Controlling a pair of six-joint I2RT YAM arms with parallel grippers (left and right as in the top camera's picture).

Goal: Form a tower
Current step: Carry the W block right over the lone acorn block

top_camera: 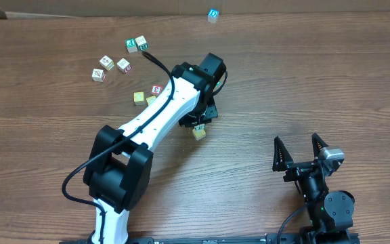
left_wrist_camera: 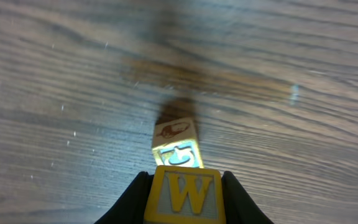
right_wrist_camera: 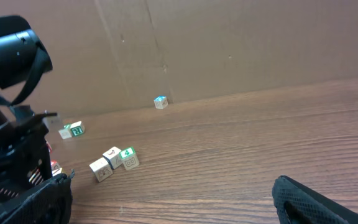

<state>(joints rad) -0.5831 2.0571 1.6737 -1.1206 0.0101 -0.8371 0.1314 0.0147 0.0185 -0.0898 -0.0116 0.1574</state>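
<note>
Tower's yellow-edged wooden base cube (left_wrist_camera: 178, 143) risks toppling: left gripper (left_wrist_camera: 185, 186), clamping yellow W cube (left_wrist_camera: 184, 199), hangs off-centre; right gripper (top_camera: 296, 139) gapes empty.

The left tool (top_camera: 200, 126) is down at a yellowish cube (top_camera: 199, 133); the right tool (top_camera: 302, 150) gapes well apart.

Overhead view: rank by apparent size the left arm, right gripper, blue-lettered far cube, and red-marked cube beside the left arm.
1. left arm
2. right gripper
3. blue-lettered cube and red-marked cube: they look alike, so unranked.
</note>
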